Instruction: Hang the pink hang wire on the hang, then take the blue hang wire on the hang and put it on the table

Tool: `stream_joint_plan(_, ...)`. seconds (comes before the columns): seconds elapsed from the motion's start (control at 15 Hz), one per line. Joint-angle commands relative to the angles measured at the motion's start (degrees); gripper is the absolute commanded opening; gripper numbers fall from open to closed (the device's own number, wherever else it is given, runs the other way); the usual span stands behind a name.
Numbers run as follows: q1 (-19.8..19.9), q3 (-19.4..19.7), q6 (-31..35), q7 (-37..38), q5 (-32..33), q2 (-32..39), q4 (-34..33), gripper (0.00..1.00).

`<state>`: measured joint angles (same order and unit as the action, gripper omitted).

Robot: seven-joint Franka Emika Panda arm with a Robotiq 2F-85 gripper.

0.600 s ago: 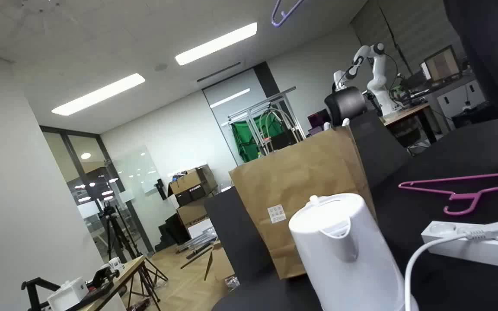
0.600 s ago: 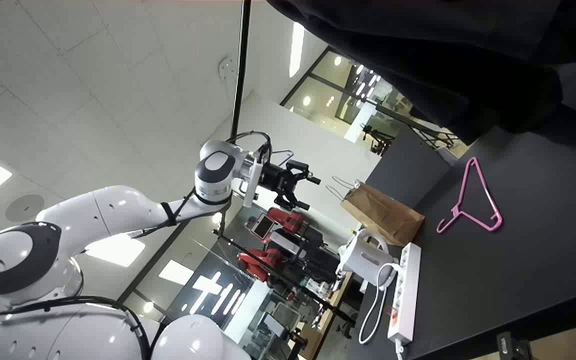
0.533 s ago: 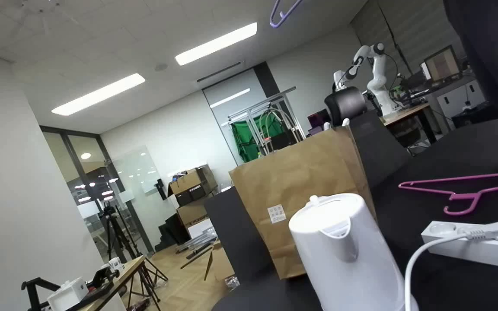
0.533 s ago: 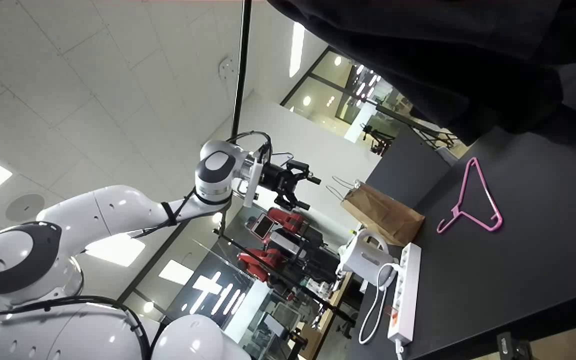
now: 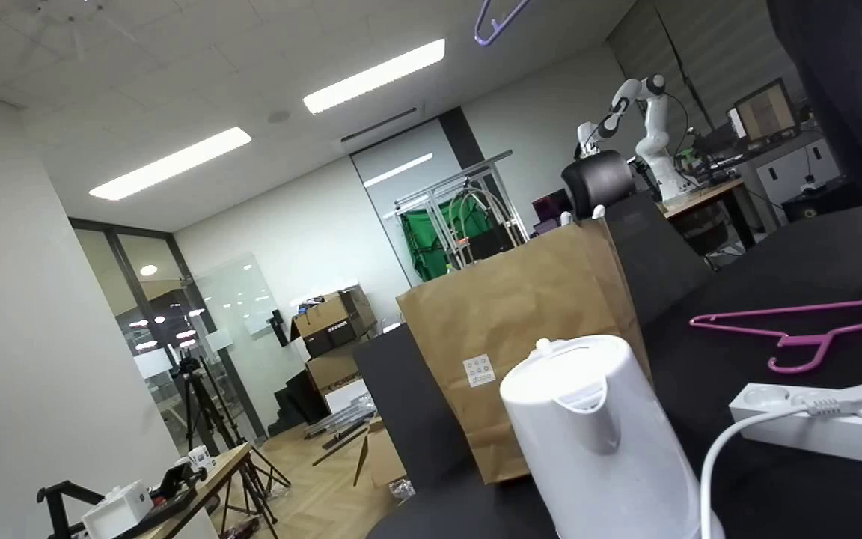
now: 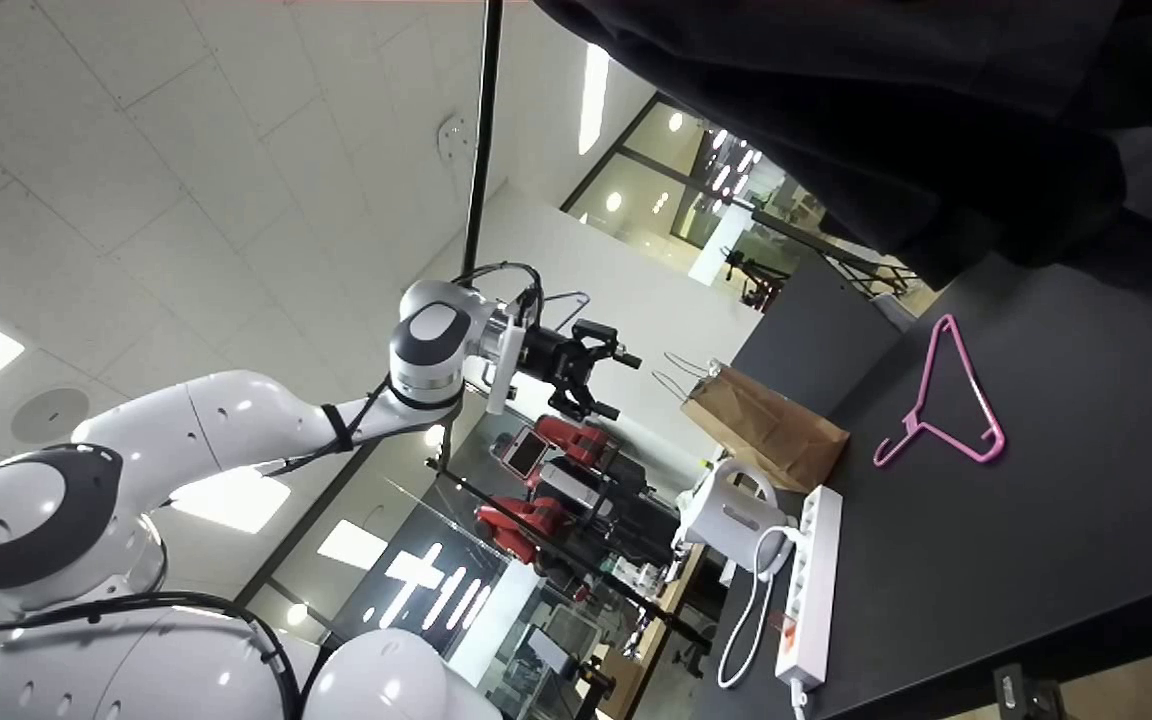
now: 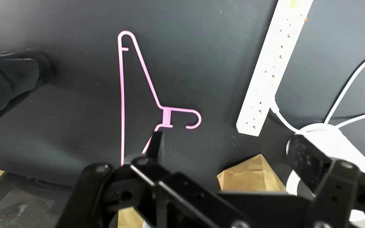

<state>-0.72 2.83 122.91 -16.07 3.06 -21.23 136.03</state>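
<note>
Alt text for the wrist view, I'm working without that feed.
A pink wire hanger lies on the dark table, hook pointing right, its lower end hidden behind the open pincer at the bottom. A white power strip lies right of the hanger; a brown paper bag and white kettle show at lower right, dark cloth at left.

free room above table (image 7: pixel 214 57) between pink hanger (image 7: pixel 166 117) and power strip (image 7: pixel 273 69); nearby obstacles: paper bag (image 7: pixel 250 178), kettle (image 7: pixel 333 144)
</note>
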Motion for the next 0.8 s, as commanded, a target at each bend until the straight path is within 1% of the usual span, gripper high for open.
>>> stream_joint_plan(0.0, -0.2, 0.1, -0.2, 0.1, 0.1, 0.0, -0.1, 1.0)
stream_joint_plan(0.73, -0.3, 0.1, -0.5, -0.4, 0.2, -0.2, -0.1, 1.0)
